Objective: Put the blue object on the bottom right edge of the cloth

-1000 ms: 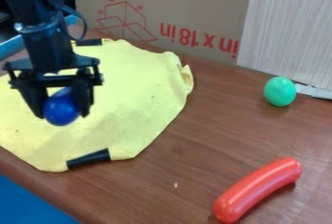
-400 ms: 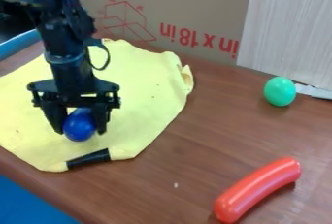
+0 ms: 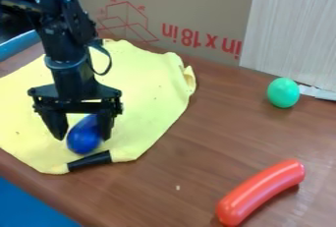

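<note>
Gripper (image 3: 82,136) is open wider than the blue egg (image 3: 84,140), seemingly holding nothing, with the egg between its fingertips, long axis roughly near-far, on the cloth's (image 3: 148,88) near part.

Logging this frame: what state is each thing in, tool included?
Tool: open, fingers on either side of the blue object
Blue object: down on the cloth, near its bottom edge
Yellow cloth: spread out, crumpled at its right edge
Red curved object: lying on the table
Green object: resting on the table
</note>
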Robot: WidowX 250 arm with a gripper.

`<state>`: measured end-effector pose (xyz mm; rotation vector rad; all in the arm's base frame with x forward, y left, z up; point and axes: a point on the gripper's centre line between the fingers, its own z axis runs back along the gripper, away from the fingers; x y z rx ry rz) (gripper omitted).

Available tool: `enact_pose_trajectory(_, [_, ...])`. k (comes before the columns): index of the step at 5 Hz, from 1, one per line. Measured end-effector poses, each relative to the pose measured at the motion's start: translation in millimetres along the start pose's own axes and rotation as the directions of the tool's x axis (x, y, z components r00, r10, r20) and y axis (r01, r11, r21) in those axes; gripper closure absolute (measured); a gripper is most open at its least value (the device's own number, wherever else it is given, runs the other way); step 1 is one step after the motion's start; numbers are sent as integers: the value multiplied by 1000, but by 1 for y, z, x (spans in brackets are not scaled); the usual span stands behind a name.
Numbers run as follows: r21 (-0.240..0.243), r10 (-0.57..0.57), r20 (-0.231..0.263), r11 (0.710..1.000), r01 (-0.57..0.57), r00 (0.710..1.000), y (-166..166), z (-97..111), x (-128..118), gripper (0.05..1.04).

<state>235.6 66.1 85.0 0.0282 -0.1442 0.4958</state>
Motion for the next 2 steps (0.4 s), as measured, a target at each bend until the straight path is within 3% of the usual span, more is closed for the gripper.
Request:
enact_pose_trajectory(1, [-41, -9, 6, 999, 9, 1000, -4, 15, -3, 75])
enact_pose_trajectory(2, [-99, 61, 53, 994, -55, 997, 0, 49, 10, 83])
